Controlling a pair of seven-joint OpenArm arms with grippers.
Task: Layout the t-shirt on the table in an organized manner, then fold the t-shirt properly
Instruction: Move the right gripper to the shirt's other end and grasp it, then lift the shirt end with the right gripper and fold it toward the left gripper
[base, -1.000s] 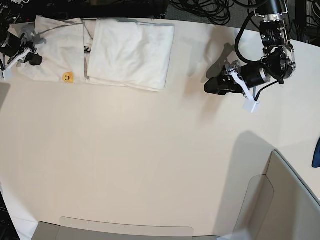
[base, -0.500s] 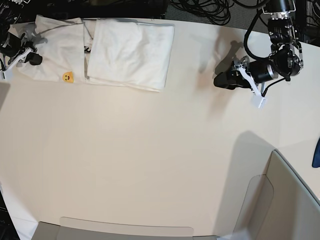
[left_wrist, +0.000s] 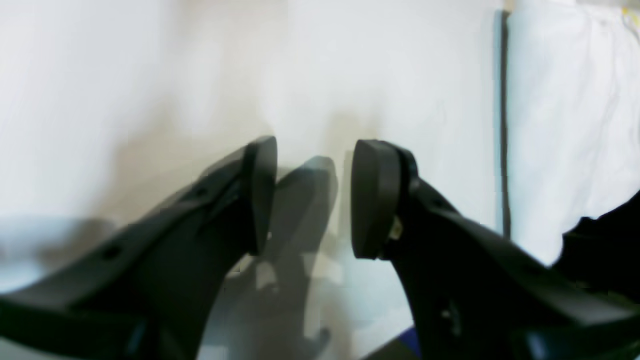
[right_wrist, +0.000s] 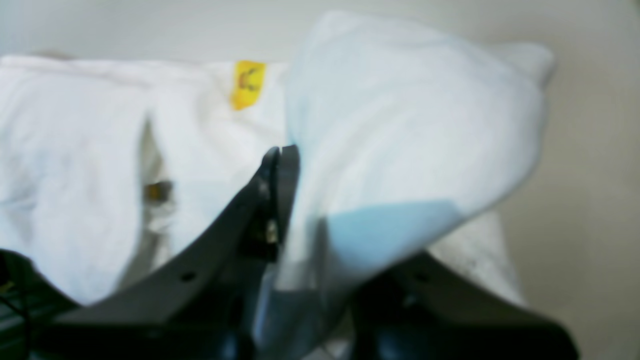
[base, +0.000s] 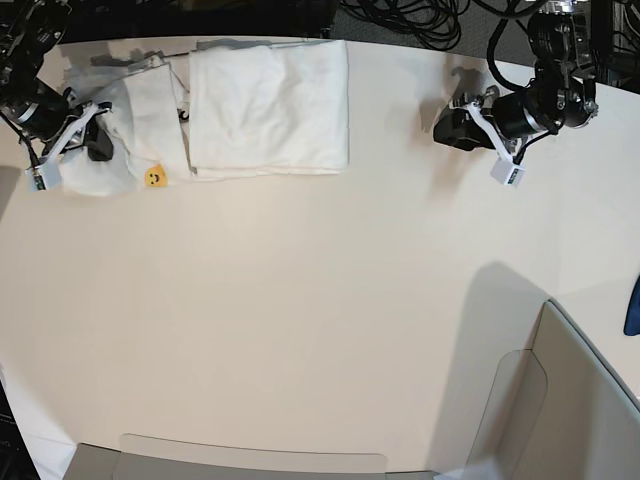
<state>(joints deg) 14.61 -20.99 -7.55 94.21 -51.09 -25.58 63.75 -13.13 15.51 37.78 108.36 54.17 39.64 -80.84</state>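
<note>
The white t-shirt (base: 265, 100) lies folded, plain side up, at the far left of the table (base: 320, 300). Its small yellow tag (base: 154, 177) shows near the front edge, and again in the right wrist view as the yellow tag (right_wrist: 247, 84). My right gripper (base: 92, 140) is shut on the shirt's left end, which is bunched and raised. In the right wrist view the right gripper (right_wrist: 290, 160) pinches a lifted fold of the t-shirt (right_wrist: 415, 130). My left gripper (base: 452, 126) hovers open to the right of the shirt, apart from it. Nothing sits in the left gripper (left_wrist: 312, 195), and the t-shirt (left_wrist: 565, 125) lies off to one side of it.
A grey bin-like panel (base: 570, 400) stands at the near right corner, and a low grey panel (base: 250, 465) runs along the near edge. Black cables (base: 400, 15) lie behind the table. A blue object (base: 633, 305) peeks in at the right edge.
My right gripper has pulled the shirt's left end rightward, bunching it, and the tag moved with it. The left arm has drawn back toward the table's far edge, still open.
</note>
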